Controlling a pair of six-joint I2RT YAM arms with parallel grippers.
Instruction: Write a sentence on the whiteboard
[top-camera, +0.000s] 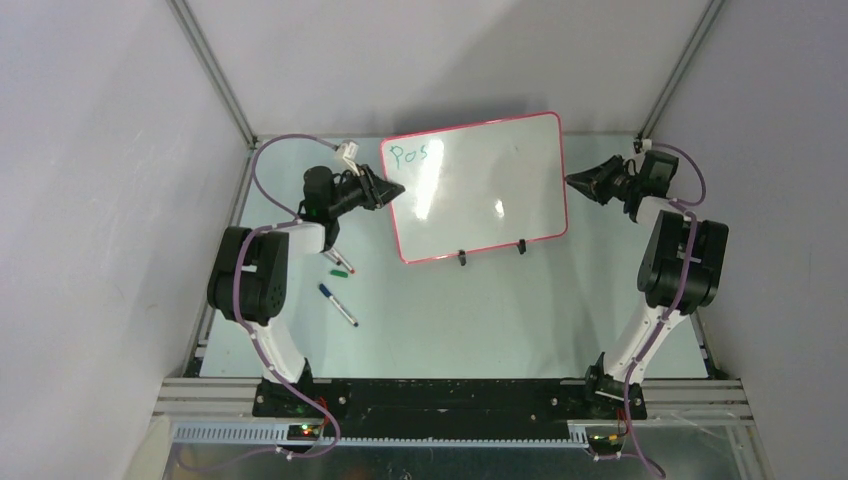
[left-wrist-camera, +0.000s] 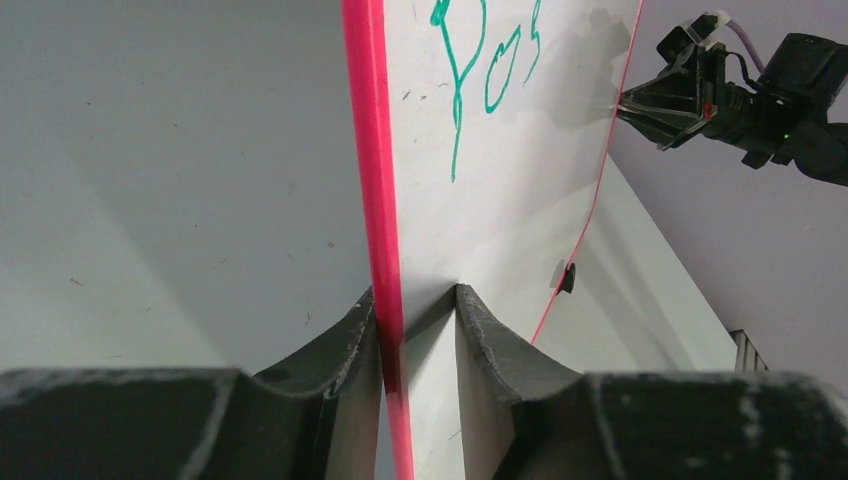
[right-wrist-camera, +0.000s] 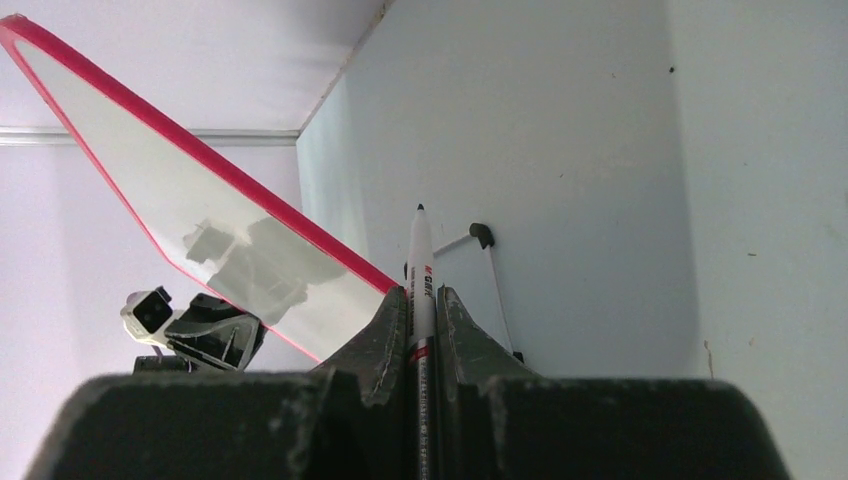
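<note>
The whiteboard (top-camera: 490, 190) stands tilted back on two black feet at the table's middle. The sentence (top-camera: 415, 153) is only green letters reading "Pos" at the board's top left; it also shows in the left wrist view (left-wrist-camera: 480, 70). My left gripper (top-camera: 395, 190) is shut on the board's left pink rim (left-wrist-camera: 375, 200), one finger behind it and one on the white face. My right gripper (top-camera: 572, 182) is just off the board's right edge, shut on a white marker (right-wrist-camera: 421, 265) with its tip pointing forward, clear of the board (right-wrist-camera: 200, 200).
Loose markers lie on the table left of the board: red-ended ones and a blue one (top-camera: 338, 305), with a loose green cap. Grey walls and metal frame posts (top-camera: 215, 70) close in the back and sides. A white connector (top-camera: 347, 152) hangs near the left arm's cable.
</note>
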